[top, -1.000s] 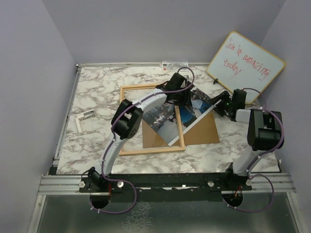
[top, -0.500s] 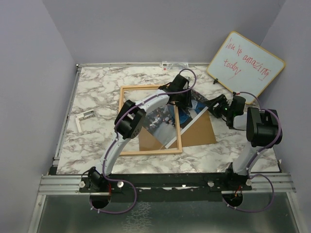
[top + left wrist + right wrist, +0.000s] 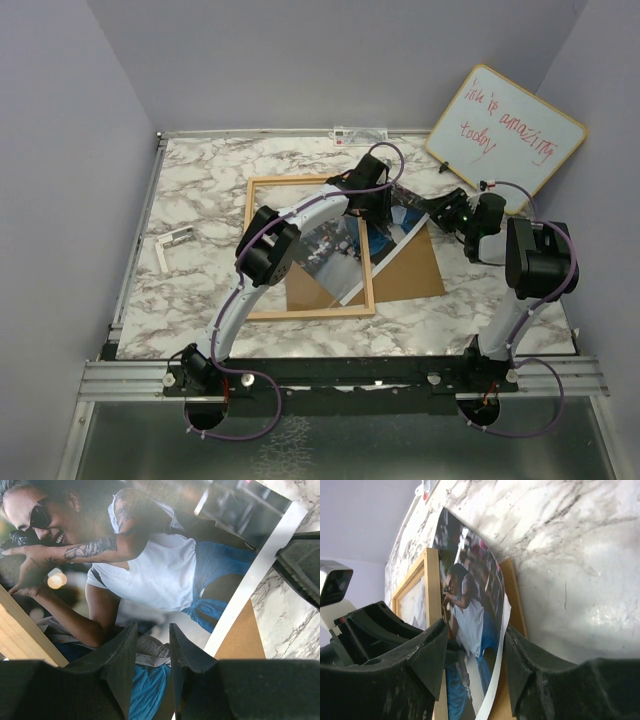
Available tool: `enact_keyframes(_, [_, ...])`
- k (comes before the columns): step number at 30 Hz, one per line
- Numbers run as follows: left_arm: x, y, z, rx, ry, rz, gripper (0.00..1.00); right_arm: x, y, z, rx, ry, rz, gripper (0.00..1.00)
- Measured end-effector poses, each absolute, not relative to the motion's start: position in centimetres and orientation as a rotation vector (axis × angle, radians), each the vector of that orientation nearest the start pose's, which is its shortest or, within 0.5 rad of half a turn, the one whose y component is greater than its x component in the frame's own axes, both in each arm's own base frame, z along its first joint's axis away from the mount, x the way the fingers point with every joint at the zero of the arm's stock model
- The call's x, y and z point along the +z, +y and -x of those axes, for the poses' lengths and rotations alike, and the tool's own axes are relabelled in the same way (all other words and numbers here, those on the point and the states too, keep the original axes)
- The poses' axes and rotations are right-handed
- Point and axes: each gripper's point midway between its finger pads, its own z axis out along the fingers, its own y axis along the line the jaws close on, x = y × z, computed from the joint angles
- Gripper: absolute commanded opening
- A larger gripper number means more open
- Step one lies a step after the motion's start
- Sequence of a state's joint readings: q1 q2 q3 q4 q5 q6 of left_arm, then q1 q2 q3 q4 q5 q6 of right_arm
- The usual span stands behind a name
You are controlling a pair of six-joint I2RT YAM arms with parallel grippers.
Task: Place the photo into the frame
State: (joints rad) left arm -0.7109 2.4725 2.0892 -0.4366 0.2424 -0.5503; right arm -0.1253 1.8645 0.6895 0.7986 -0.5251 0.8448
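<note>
Straddling photo [image 3: 470, 605] edge, right gripper [image 3: 475, 630] jaws apart; left gripper [image 3: 152, 635] narrowly parted just above photo, beside frame [image 3: 22, 632] rail.

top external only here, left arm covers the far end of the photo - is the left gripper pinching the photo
Observer: It doesn't look like it. The left gripper has its fingers slightly apart, and the photo shows through the gap, with nothing between them.
Operator: and the right one
Observer: The right gripper straddles the photo's white edge with its jaws wide, and the print bows between them.
</note>
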Motion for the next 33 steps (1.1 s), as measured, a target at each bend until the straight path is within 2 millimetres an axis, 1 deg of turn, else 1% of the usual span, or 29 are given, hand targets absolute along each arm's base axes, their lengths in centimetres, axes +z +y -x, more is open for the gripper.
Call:
enact_keyframes(3, [4.2, -44.8, -42.4, -0.839, 2.529, -0.328, 0.32, 6.5, 6.2, -44.6, 0.992, 1.913, -0.580, 0.48])
enact_keyframes(6, [4.1, -44.8, -42.3, -0.838, 2.531, -0.327, 0.32, 6.6, 6.6, -44.8, 1.029, 1.910, -0.552, 0.51])
enact_keyframes(8, [4.1, -44.8, -42.3, -0.838, 2.533, -0.328, 0.31, 6.3, 7.3, -44.5, 1.063, 1.926, -0.537, 0.52])
enact_keyframes(11, [4.1, -44.8, -42.3, -0.838, 2.533, -0.327, 0.31, 5.1, 8.4, -43.9, 1.111, 1.965, -0.532, 0.52])
enact_keyframes(14, [4.1, -44.8, -42.3, -0.837, 2.534, -0.327, 0.28, 4.3, 10.0, -43.1, 1.164, 1.994, -0.521, 0.49])
enact_keyframes(16, [4.1, -44.7, -42.2, -0.836, 2.536, -0.327, 0.27, 4.3, 10.9, -42.7, 1.189, 1.996, -0.507, 0.42])
enact_keyframes(20, [4.3, -44.5, -42.1, -0.823, 2.548, -0.324, 0.27, 4.2, 12.2, -41.7, 1.233, 1.991, -0.514, 0.19])
enact_keyframes(22, [4.6, -44.0, -42.0, -0.775, 2.571, -0.329, 0.28, 4.2, 12.5, -41.5, 1.254, 1.978, -0.532, 0.06])
enact_keyframes(23, [5.0, -43.8, -42.0, -0.759, 2.574, -0.331, 0.29, 4.4, 12.5, -41.6, 1.260, 1.964, -0.534, 0.01])
enact_keyframes(25, [6.0, -43.4, -42.1, -0.734, 2.568, -0.330, 0.29, 4.9, 12.5, -42.0, 1.279, 1.932, -0.548, 0.01])
enact_keyframes(27, [8.0, -42.5, -42.3, -0.715, 2.556, -0.318, 0.30, 5.8, 12.5, -42.4, 1.303, 1.887, -0.552, 0.01])
enact_keyframes(30, [12.6, -41.2, -42.8, -0.727, 2.493, -0.293, 0.33, 8.0, 12.6, -43.0, 1.354, 1.804, -0.542, 0.01])
enact_keyframes(33, [17.4, -38.9, -43.6, -0.738, 2.416, -0.241, 0.38, 10.4, 12.7, -43.3, 1.406, 1.719, -0.526, 0.01])
